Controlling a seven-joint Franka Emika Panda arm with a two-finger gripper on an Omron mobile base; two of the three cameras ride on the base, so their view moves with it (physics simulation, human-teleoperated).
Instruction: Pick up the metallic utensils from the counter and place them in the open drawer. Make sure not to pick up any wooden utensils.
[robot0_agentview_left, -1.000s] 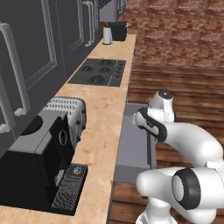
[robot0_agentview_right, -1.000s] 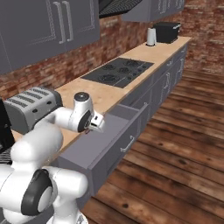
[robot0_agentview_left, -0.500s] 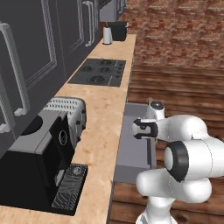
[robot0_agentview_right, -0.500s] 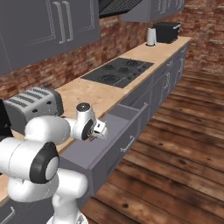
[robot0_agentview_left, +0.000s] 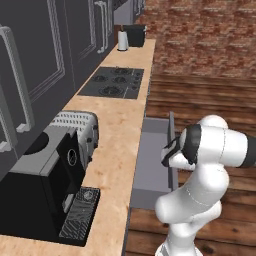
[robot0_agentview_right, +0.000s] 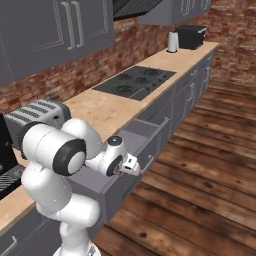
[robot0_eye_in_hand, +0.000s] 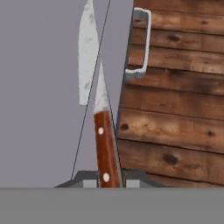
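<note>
Knife (robot0_eye_in_hand: 105, 144) in the grip: gripper (robot0_eye_in_hand: 107, 179) closed on the butt of the handle, one dark fingertip either side. Reddish-brown handle, glossy, with two pale rivets. Short silver blade tapering to a sharp tip, pointing away from the hand. Hanging right over the open drawer (robot0_eye_in_hand: 43, 109), close to its front wall, tip aimed at the flat grey floor inside.

Beyond the tip, a second pale, blade-shaped patch on the grey, dull and slightly mottled. Hard to say what that is.

Drawer plain and matte grey, a shallow box with a thin front wall. On the outside of that wall a curved silver handle (robot0_eye_in_hand: 144, 41), smooth and shiny. Past it, floor (robot0_eye_in_hand: 175, 109) of dark brown planks with knots and heavy grain.

From the right base camera, gripper (robot0_agentview_right: 134, 166) low over the front part of the drawer (robot0_agentview_right: 142, 132), wrist bent down into it. Too small there to make out the knife. Same view: pale wooden countertop (robot0_agentview_right: 107, 107) with the drawer pulled out beneath it, black cooktop (robot0_agentview_right: 135, 82) set into the top, ribbed silver toaster (robot0_agentview_right: 37, 115) at the near end, red brick behind.

From the left base camera, white arm (robot0_agentview_left: 215, 150) folded across the drawer (robot0_agentview_left: 152, 150), bulky elbow covering the hand. Better look here at the boxy black coffee machine (robot0_agentview_left: 45, 190) with its grated drip tray, beside the toaster (robot0_agentview_left: 75, 127).
</note>
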